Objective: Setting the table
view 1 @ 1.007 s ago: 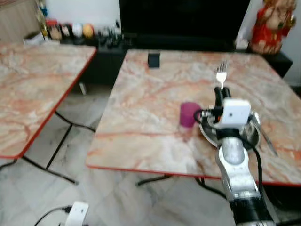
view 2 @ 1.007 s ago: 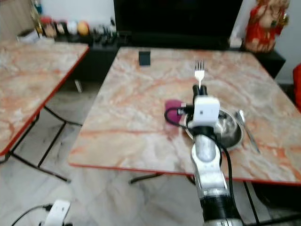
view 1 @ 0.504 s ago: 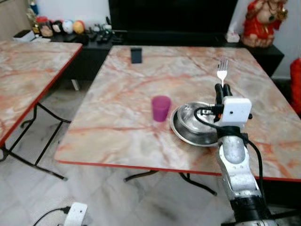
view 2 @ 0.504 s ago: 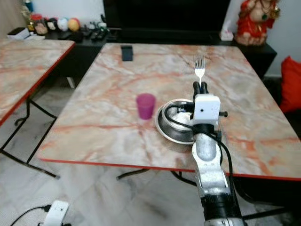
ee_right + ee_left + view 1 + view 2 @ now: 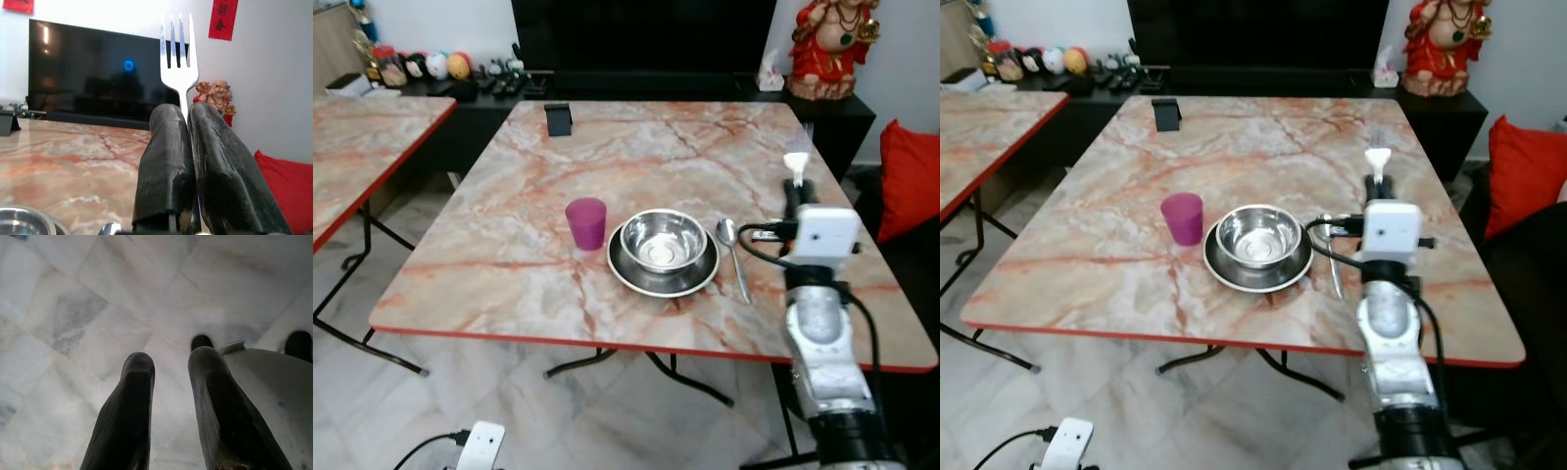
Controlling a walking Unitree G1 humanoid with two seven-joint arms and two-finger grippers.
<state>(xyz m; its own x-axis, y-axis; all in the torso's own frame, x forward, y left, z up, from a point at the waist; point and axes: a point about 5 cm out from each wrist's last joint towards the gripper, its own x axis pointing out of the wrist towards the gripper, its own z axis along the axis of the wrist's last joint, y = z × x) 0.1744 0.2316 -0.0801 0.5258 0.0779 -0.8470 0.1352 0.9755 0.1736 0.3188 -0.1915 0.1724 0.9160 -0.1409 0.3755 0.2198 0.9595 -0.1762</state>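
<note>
The right tool [image 5: 188, 147] pinched a shiny steel fork [image 5: 178, 58] nearly level, tines forward. On the veined marble bench [image 5: 1263, 147], a round steel bowl [image 5: 1258, 235] sat in a plate [image 5: 1224, 274]; a purple cup [image 5: 1182, 217] stood at its 9 o'clock and a spoon [image 5: 734, 255] lay at its 3 o'clock. The left tool [image 5: 168, 411] was slightly spread above pale floor tiles [image 5: 73, 308].

Right tool [image 5: 188, 117] raised, fingers pinched on fork [image 5: 178, 58]; left tool [image 5: 168, 377] hanging, fingers parted.

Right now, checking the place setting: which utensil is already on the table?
The spoon, lying right of the plate. The fork points forward, nearly level, in the right gripper.
</note>
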